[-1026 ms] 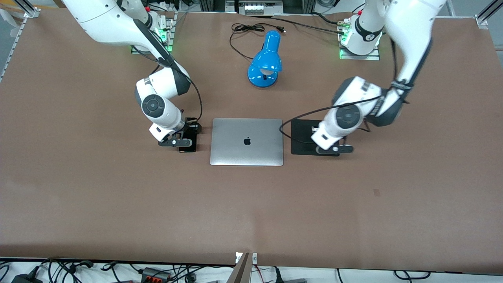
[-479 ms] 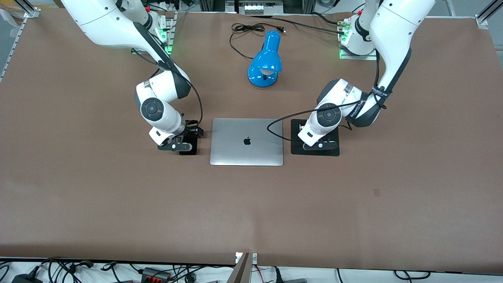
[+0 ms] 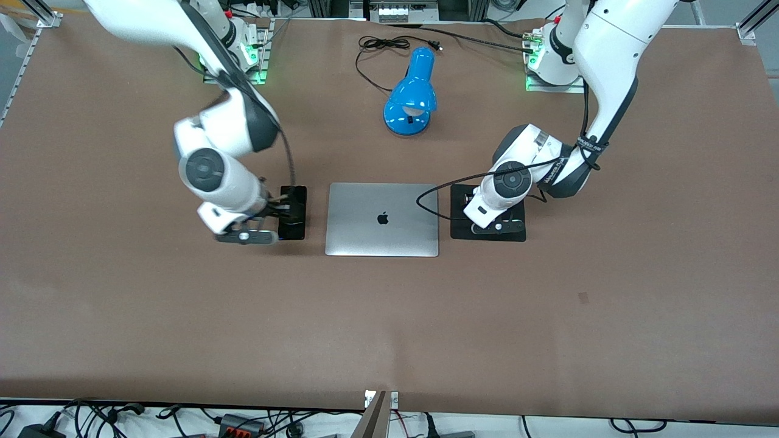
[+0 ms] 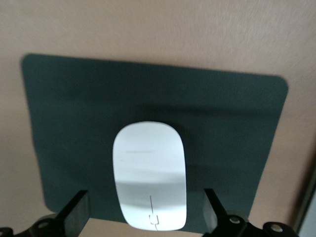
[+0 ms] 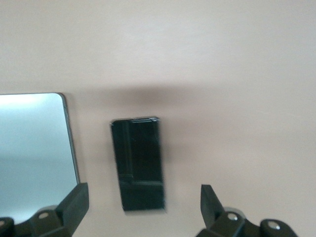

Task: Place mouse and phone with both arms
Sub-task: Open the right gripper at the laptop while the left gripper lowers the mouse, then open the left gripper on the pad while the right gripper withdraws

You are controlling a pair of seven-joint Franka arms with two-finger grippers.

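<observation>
Black phone (image 5: 137, 165) lies flat on the table beside the laptop (image 3: 382, 219), the right gripper (image 5: 143, 210) spread wide above it, empty. White mouse (image 4: 149, 175) rests on the mouse pad (image 4: 64, 123) between the left gripper's (image 4: 146, 215) open fingers; a careless lift could drag it off the pad.

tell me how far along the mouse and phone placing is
Both items look placed. The phone lies flat on the table beside the laptop, with the open right tool above it, gripping nothing. The mouse rests on the mouse pad, and the left tool is open around it without clamping. What seems left: both arms pulling clear.
</observation>
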